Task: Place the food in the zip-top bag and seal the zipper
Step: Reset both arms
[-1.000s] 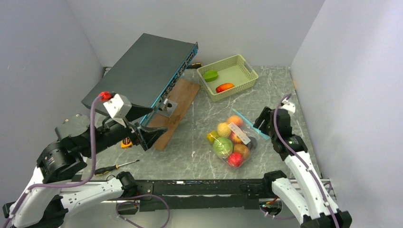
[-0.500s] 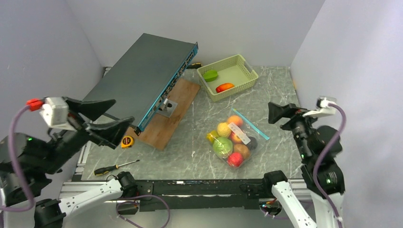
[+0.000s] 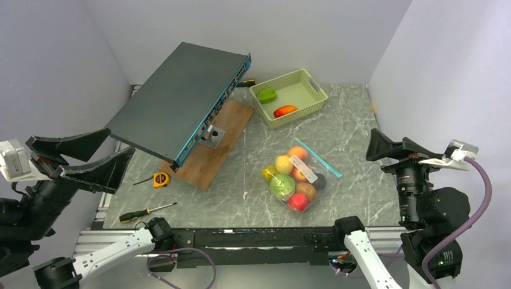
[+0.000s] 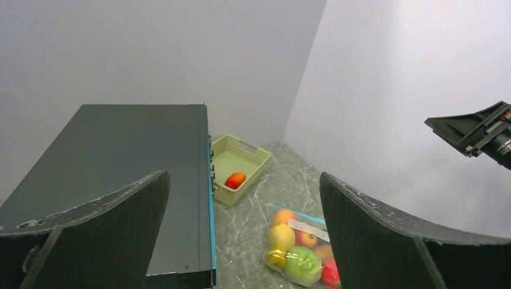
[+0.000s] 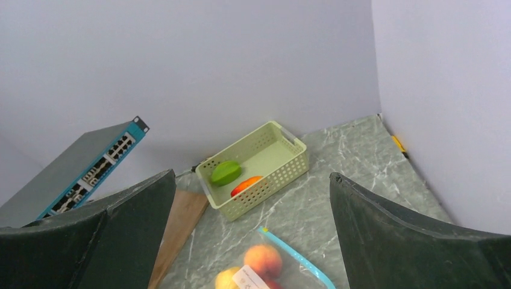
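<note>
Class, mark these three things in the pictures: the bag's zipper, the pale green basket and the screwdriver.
zipper (image 3: 318,157): top external view, middle of the teal strip.
basket (image 3: 300,112): top external view, its near wall.
screwdriver (image 3: 131,214): top external view, on the handle.

My grey marbled desk (image 3: 355,120) carries the zip-top bag (image 3: 302,169) lying flat near its front right, a pale green basket (image 3: 301,111) at the back, a wooden board (image 3: 208,162) left of centre, and a yellow tape measure (image 3: 160,179) and a screwdriver (image 3: 144,211) front left.
</note>
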Tool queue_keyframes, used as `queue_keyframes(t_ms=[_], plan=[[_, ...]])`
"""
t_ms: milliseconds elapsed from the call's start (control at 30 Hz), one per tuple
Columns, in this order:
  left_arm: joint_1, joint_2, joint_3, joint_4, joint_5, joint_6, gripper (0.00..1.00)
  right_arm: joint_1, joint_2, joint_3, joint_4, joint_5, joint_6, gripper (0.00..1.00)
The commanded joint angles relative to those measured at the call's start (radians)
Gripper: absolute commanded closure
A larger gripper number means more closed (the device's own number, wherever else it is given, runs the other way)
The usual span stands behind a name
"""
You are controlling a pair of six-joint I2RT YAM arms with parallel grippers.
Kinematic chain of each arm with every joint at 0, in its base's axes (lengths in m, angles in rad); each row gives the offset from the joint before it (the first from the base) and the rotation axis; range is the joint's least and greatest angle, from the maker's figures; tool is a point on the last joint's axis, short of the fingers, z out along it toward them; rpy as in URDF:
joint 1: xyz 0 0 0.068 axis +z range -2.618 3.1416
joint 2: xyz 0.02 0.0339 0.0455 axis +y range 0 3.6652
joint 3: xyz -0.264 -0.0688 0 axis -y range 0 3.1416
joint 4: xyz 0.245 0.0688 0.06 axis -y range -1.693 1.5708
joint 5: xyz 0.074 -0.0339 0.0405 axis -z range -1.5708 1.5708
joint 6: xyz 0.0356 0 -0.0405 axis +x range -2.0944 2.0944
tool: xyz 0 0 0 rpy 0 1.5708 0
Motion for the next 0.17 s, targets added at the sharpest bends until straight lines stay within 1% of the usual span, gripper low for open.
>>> queue_keyframes(t_ms=[0, 133], plan=[[0.003, 0.019, -0.006, 0.023, -0.042, 0.017, 0.0, 0.001, -0.02, 0.011, -0.01, 0.063, -0.007, 0.0], [0.002, 0.047, 0.004, 0.0, -0.047, 0.009, 0.0, 0.0, -0.019, 0.001, 0.006, 0.052, -0.01, 0.0]])
